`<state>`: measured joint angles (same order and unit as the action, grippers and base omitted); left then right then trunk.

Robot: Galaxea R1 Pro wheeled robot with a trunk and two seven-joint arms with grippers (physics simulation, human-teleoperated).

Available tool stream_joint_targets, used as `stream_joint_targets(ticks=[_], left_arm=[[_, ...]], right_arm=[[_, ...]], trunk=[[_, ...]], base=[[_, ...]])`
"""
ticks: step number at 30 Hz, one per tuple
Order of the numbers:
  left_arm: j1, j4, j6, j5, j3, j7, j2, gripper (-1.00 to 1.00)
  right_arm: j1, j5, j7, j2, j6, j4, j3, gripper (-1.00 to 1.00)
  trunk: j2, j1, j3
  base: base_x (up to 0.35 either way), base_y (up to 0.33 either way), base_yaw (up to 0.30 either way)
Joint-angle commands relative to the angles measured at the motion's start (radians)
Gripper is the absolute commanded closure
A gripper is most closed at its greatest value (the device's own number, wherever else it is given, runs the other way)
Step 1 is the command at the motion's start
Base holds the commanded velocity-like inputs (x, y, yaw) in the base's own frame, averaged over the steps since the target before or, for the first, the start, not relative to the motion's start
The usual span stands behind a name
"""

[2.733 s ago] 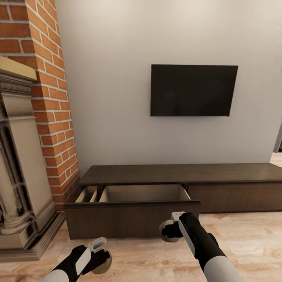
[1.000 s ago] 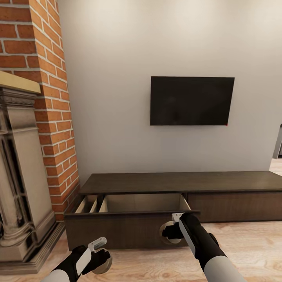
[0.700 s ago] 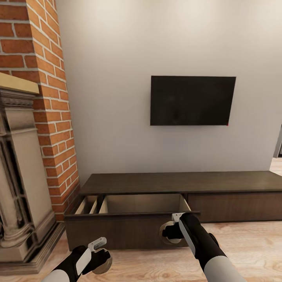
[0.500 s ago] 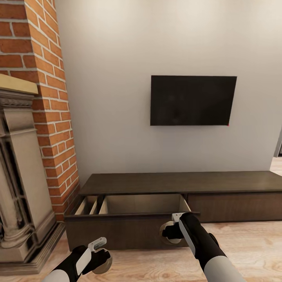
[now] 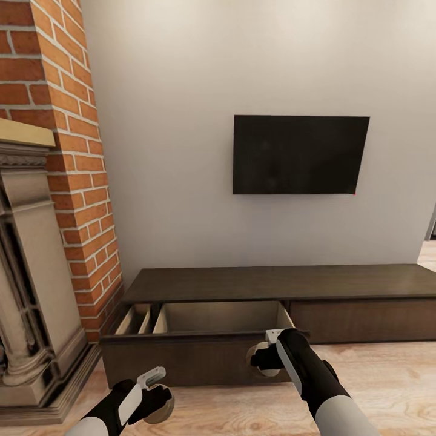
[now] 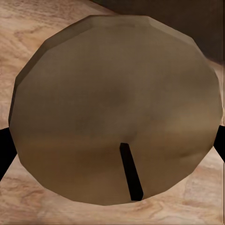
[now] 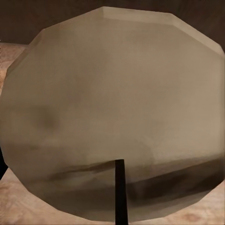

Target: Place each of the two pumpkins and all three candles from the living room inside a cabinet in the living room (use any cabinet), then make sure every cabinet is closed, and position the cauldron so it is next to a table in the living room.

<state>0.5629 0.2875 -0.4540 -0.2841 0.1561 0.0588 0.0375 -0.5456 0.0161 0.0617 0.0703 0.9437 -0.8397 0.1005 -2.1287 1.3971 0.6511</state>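
Candles: left gripper point(image 5: 158, 404) clamps one tan candle point(image 6: 117, 108), right gripper point(image 5: 261, 358) clamps another candle point(image 7: 115, 112). Cabinet point(image 5: 272, 283) drawer point(image 5: 200, 357) pulled out ahead, beside brick fireplace point(image 5: 36, 242).

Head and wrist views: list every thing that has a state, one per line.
Cabinet drawer: pulled out, nothing visible in the part shown.
Left claw: shut on a candle.
Right claw: shut on a second candle.
TV: screen dark.
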Motion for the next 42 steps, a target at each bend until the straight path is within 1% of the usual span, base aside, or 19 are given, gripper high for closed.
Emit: stream_joint_targets(ticks=[1, 42], left_arm=[[0.000, 0.002, -0.006, -0.006, 0.003, 0.006, 0.001, 1.00], [0.000, 0.002, -0.006, -0.001, 0.003, 0.009, 0.005, 1.00]], right_arm=[[-0.001, 0.002, 0.000, 0.000, 0.004, -0.001, 0.001, 1.00], [-0.001, 0.002, 0.000, 0.000, 0.002, -0.001, 0.001, 1.00]], trunk=[[0.007, -0.004, 0.000], [0.294, -0.161, -0.063]], base=[[0.000, 0.000, 0.000], [0.000, 0.000, 0.000]])
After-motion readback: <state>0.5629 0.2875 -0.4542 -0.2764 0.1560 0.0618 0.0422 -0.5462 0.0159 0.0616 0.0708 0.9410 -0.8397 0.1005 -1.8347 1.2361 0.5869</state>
